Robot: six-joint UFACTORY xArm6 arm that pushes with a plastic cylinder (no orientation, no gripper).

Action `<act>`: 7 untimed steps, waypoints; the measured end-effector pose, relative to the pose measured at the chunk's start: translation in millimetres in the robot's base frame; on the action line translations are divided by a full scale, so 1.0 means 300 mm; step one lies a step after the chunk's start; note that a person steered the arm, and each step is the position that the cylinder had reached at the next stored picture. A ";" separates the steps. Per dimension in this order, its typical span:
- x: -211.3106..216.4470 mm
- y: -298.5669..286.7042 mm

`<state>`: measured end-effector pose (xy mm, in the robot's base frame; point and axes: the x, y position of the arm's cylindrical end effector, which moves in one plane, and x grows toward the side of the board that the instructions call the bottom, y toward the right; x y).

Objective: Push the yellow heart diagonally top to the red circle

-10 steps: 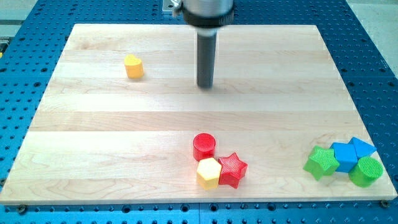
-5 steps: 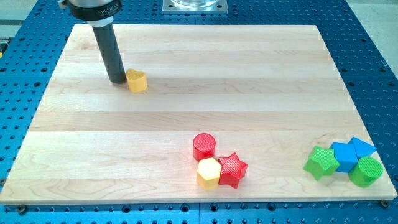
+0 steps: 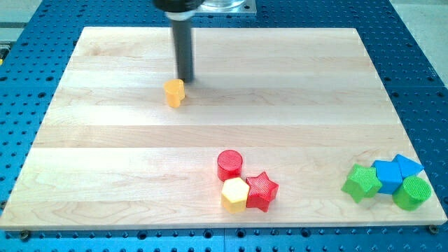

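Observation:
The yellow heart (image 3: pixel 174 92) lies on the wooden board at the upper left of centre. My tip (image 3: pixel 185 80) stands just above and to the right of it, close to its top edge. The red circle (image 3: pixel 229 165) sits low in the middle of the board, well down and to the right of the heart. A yellow hexagon (image 3: pixel 235 194) touches the circle from below, and a red star (image 3: pixel 262 190) sits at the circle's lower right.
A green star (image 3: pixel 362 183), two blue blocks (image 3: pixel 387 174) (image 3: pixel 407 166) and a green circle (image 3: pixel 411 192) cluster at the board's lower right corner. The wooden board (image 3: pixel 105 161) lies on a blue perforated table.
The yellow heart has slid right and slightly down. My tip has moved from the heart's left side to its upper right.

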<state>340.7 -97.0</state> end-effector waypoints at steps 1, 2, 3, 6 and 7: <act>0.155 -0.065; 0.257 -0.051; 0.257 -0.005; 0.056 0.257; 0.004 0.257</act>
<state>341.9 -19.9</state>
